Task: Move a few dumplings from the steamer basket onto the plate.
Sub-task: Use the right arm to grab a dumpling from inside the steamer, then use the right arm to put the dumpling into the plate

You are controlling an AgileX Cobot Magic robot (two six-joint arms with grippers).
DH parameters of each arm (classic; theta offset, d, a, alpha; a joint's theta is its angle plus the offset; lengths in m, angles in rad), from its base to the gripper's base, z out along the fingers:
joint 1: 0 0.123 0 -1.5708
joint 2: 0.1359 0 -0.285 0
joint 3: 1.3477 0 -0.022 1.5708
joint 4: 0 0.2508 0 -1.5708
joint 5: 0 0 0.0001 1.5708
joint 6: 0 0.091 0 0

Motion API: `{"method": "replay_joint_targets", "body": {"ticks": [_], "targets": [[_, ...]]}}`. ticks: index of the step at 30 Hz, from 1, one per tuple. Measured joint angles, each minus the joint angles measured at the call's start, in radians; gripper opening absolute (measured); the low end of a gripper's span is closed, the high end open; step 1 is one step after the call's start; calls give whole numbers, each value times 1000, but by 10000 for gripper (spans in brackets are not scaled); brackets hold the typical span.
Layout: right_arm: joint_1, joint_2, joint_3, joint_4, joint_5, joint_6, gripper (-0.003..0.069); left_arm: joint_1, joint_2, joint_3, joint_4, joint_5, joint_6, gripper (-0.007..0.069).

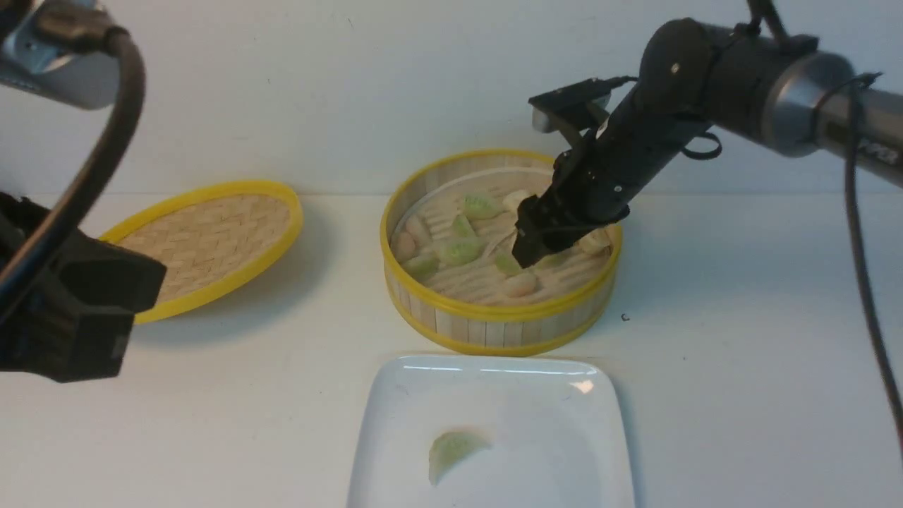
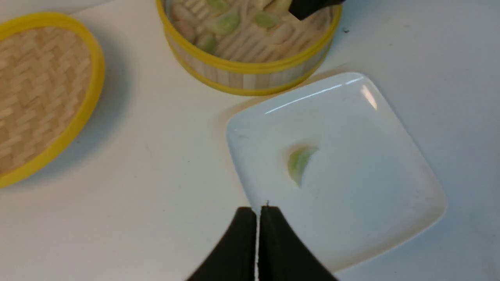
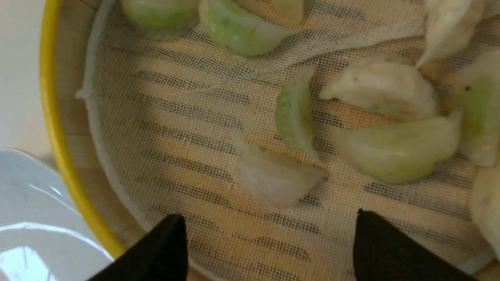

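The steamer basket (image 1: 494, 328) stands at the table's middle and holds several green, white and pinkish dumplings (image 1: 458, 250) on a white mesh liner. My right gripper (image 1: 528, 255) is open and empty inside the basket, low over the liner. In the right wrist view its jaws (image 3: 269, 234) stand wide apart just short of a white dumpling (image 3: 275, 179), with a green one (image 3: 295, 113) beyond it. The plate (image 1: 564, 423) lies in front of the basket with one green dumpling (image 1: 451, 451) on it. My left gripper (image 2: 258, 212) is shut and empty high above the table, to the left of the plate.
The flat woven lid (image 1: 211, 240) with a yellow rim lies tilted to the left of the basket. The left arm's dark body (image 1: 63, 310) fills the left foreground. A white wall runs behind the table.
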Motion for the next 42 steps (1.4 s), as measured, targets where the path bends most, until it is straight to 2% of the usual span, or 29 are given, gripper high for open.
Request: {"method": "replay_joint_targets", "body": {"ticks": [5, 12, 15, 19, 31, 42], "targets": [[44, 69, -17, -52, -30, 0, 533, 0, -9, 12, 85, 2, -49, -6], [64, 105, -20, -83, -103, 61, 528, 0, -9, 12, 112, 2, -57, -6], [64, 113, -21, -110, -107, 100, 473, 0, -9, 12, 114, 16, -57, -6], [64, 117, -23, -135, -101, 124, 332, 0, -9, 12, 114, 22, -57, -6], [64, 78, -28, -157, -16, 142, 328, 0, -9, 12, 114, 25, -57, -6], [64, -264, -28, -159, 158, 197, 328, 0, -9, 12, 114, 26, -57, -6]]}}
